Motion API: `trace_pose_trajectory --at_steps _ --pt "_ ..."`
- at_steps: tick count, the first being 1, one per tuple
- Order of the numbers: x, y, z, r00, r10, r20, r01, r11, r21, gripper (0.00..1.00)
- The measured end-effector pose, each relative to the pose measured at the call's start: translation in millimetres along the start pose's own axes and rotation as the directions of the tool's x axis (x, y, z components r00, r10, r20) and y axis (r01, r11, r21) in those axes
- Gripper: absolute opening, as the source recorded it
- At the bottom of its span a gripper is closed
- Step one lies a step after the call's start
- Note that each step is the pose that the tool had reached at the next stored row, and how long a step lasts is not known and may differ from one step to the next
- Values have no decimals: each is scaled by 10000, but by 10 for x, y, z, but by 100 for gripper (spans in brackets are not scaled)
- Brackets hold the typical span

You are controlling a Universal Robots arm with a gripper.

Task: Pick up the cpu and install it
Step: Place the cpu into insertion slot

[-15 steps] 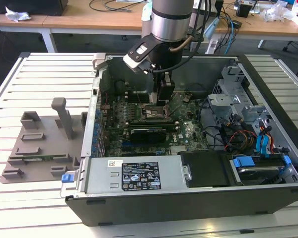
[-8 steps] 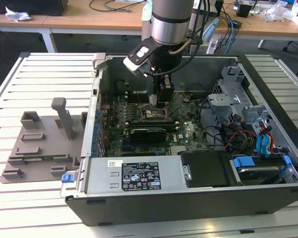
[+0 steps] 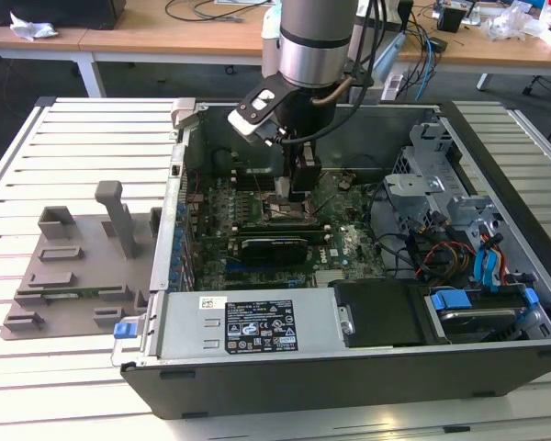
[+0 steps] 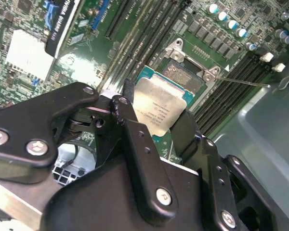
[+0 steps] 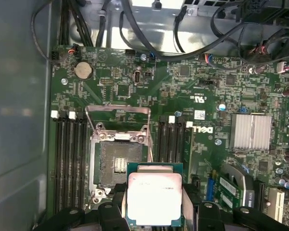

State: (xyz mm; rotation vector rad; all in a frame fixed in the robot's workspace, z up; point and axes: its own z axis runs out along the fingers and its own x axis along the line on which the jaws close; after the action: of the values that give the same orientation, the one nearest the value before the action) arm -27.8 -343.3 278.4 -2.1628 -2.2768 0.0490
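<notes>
The cpu (image 5: pixel 154 198), a flat square chip with a silvery top and a green edge, is held flat between the black fingers (image 5: pixel 119 193) of my gripper (image 5: pixel 154 192), which is shut on it. It hangs over the green motherboard, close to the open socket (image 5: pixel 118 163), whose metal frame stands raised and whose bed is bare. In the second wrist view the cpu (image 4: pixel 159 106) covers most of the socket (image 4: pixel 183 72), with my gripper (image 4: pixel 156 108) clamped on two opposite edges. In the exterior view my gripper (image 3: pixel 291 188) reaches down into the computer case above the socket (image 3: pixel 285 213).
The open computer case (image 3: pixel 257 322) lies on a slatted white table. A grey plastic tray (image 3: pixel 73 276) with upright posts sits at the exterior view's left. Memory slots (image 5: pixel 70 159) flank the socket. A drive cage and cables (image 3: pixel 459 230) fill the case's right side.
</notes>
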Motion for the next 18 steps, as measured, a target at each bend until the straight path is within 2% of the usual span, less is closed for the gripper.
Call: trace_pose_trajectory --at_steps 2,4,8,18 --pt "79 4 5 10000 -1 -2 1 10000 -1 55" --pt "96 5 8 10000 0 -1 0 10000 0 55" --pt "110 7 49 10000 -1 0 1 10000 -1 55" --pt "111 8 87 10000 0 1 0 10000 -1 55"
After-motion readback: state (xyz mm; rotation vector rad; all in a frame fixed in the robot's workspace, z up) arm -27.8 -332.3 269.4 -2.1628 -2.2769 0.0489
